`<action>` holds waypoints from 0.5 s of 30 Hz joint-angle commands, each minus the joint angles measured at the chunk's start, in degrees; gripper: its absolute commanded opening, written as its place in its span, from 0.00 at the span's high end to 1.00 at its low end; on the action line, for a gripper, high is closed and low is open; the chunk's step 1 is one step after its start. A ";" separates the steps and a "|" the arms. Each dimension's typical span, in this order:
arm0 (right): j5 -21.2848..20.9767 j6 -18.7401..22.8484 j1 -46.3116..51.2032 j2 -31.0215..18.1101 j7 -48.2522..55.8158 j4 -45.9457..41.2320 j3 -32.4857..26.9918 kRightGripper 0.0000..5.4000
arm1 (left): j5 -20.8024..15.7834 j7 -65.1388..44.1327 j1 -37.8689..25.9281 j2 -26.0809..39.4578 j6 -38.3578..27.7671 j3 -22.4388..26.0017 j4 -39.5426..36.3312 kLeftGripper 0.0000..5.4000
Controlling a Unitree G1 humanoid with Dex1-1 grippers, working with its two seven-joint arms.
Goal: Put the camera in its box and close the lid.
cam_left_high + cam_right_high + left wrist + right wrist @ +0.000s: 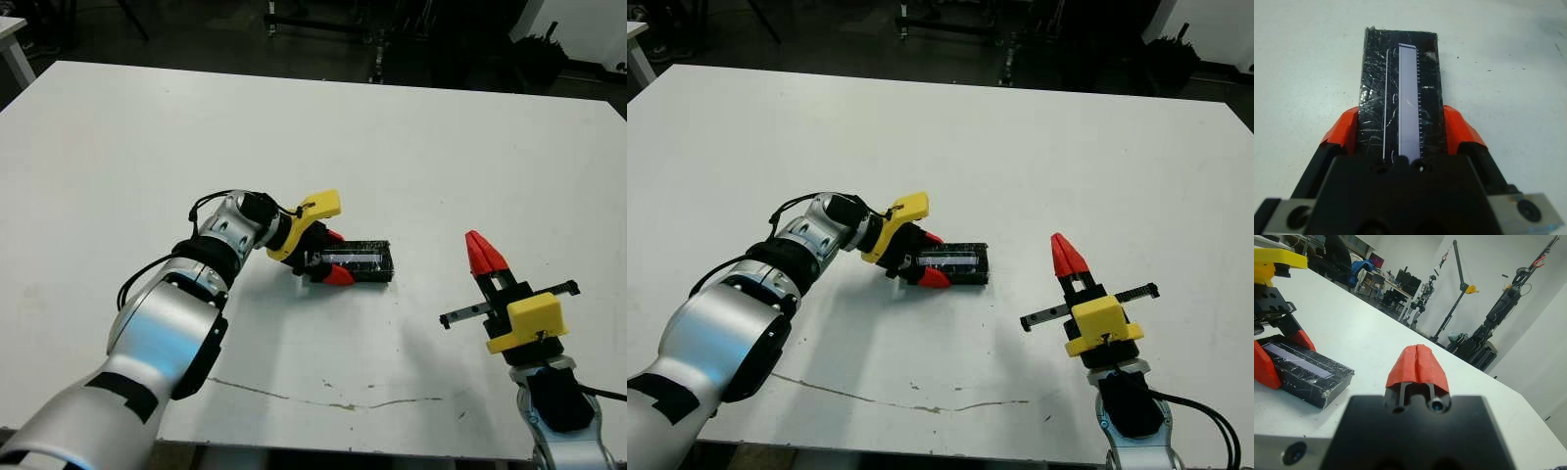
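Between the two red fingers of the left gripper (329, 256) the box (356, 262) with its lid (1400, 93) on is clamped, its long side pointing straight away from that gripper, while the right gripper (482, 251) is kept pressed together, well apart.

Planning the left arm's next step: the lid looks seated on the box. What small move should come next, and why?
Probably open the left gripper and back off: its fingers straddle the closed box, lid flush on top. The right gripper is shut and clear.
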 commanded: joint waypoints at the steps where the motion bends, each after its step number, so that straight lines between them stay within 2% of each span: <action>1: -0.60 -0.06 0.11 -0.82 0.12 0.22 -0.49 1.00 | 1.68 0.13 1.41 -5.24 -0.22 -1.90 1.10 0.42; 5: 0.02 -0.32 -0.14 -0.64 0.32 0.56 -0.48 1.00 | 2.61 2.49 1.88 -4.76 -1.64 -2.49 0.84 0.42; 10: -0.49 -0.60 -0.22 -0.78 0.09 0.67 -0.59 1.00 | 4.70 6.10 2.68 -3.19 -6.59 -4.43 0.64 0.27; 15: -0.21 -0.34 -0.30 -0.88 0.36 0.45 -0.64 1.00 | 4.59 6.10 3.71 -0.92 -9.29 -4.67 0.64 0.15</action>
